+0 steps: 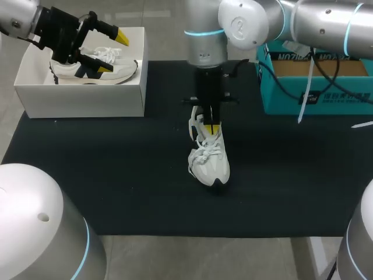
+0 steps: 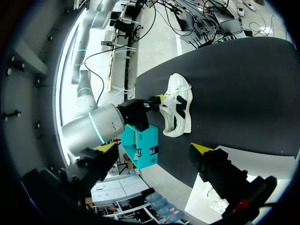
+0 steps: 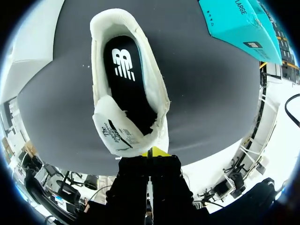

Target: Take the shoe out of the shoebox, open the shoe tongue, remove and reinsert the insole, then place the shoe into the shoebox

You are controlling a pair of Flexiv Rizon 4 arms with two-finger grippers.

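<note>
**Head view.**
- Table with black mat [image 1: 116, 175].
- White shoebox [image 1: 81, 96], open, at the mat's far left corner. A second shoe [image 1: 96, 70], white with dark trim, lies on its side inside.
- Left gripper [image 1: 113, 53]: above the shoebox, fingers spread, gripping nothing.
- Shoe [image 1: 211, 163], white: upright on its sole at the mat's middle, toe toward the near edge.
- Right gripper [image 1: 213, 129]: pointing down at a tilt onto the shoe at the tongue, fingers close together.
- Teal box [image 1: 315, 87]: at the far right corner.

**Left wrist view.**
- Left gripper [image 2: 154, 149]: yellow tips wide apart, nothing between them.
- Shoebox [image 2: 272, 161]: white wall beneath the gripper, with a scrap of lace showing inside.
- Shoe [image 2: 180, 110]: well ahead on the mat, apart from the shoebox.
- Right gripper [image 2: 159, 99]: at the shoe's upper.
- Teal box [image 2: 140, 143]: at the mat's edge behind the right arm.

**Right wrist view.**
- Shoe [image 3: 157, 75]: directly below the gripper, its opening in full view.
- Insole [image 3: 126, 79], black with a white mark: lies flat inside the shoe.
- Tongue [image 3: 117, 131]: drawn up out of the opening, printed inner face showing.
- Right gripper [image 3: 153, 152]: fingers pressed together on the tongue's upper edge, pinching it.
- Teal box [image 3: 234, 23]: beyond the heel, apart from the shoe.
</note>
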